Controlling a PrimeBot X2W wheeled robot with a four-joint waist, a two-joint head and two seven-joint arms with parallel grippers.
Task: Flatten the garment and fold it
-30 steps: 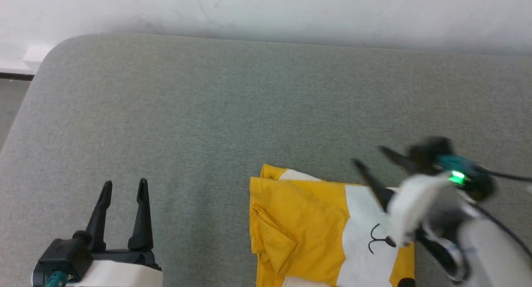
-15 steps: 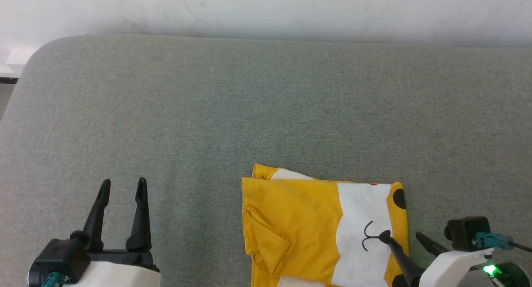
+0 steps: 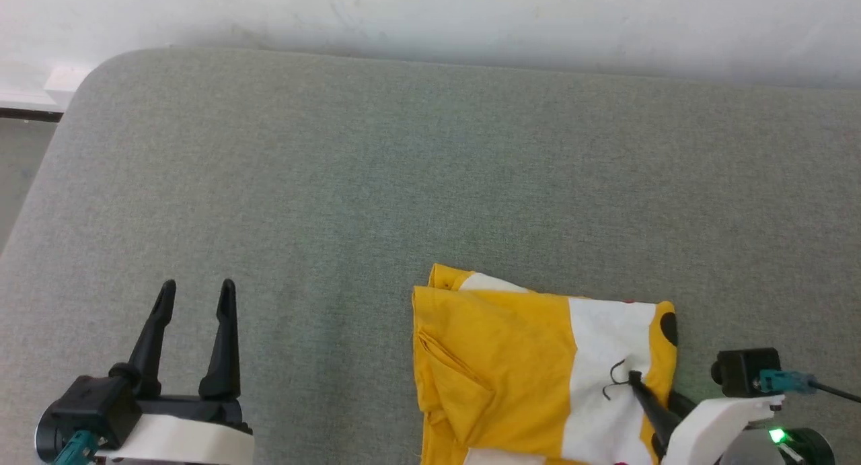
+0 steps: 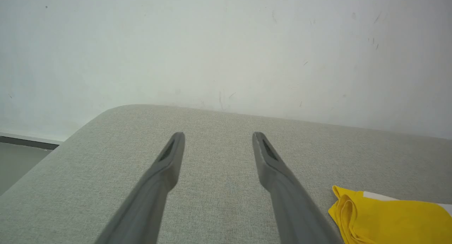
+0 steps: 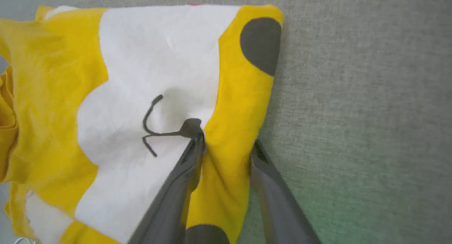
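Note:
The garment [image 3: 498, 357] lies folded into a rough rectangle on the grey cushion, right of centre near the front edge. It is bright yellow with a white patch, black dots and a thin black mouth line. My right gripper [image 3: 654, 389] reaches in from the lower right and pinches the garment's right edge. In the right wrist view the gripper [image 5: 226, 144] has one finger on the white patch and the other at the outer hem, with the garment [image 5: 141, 60] bunched between them. My left gripper [image 3: 196, 289] stands open at the lower left, well away from the garment [image 4: 388, 215].
The grey padded surface [image 3: 403, 182] runs back to a white wall [image 3: 430, 7]. Its rounded corner is at the far left, with floor [image 3: 20, 162] beyond it. In the left wrist view the open gripper [image 4: 217, 134] hovers over bare cushion.
My right arm dropped from above the garment to its right edge, and its fingers closed in on the yellow hem, bunching it. The head camera shifted slightly. The left gripper stayed put.

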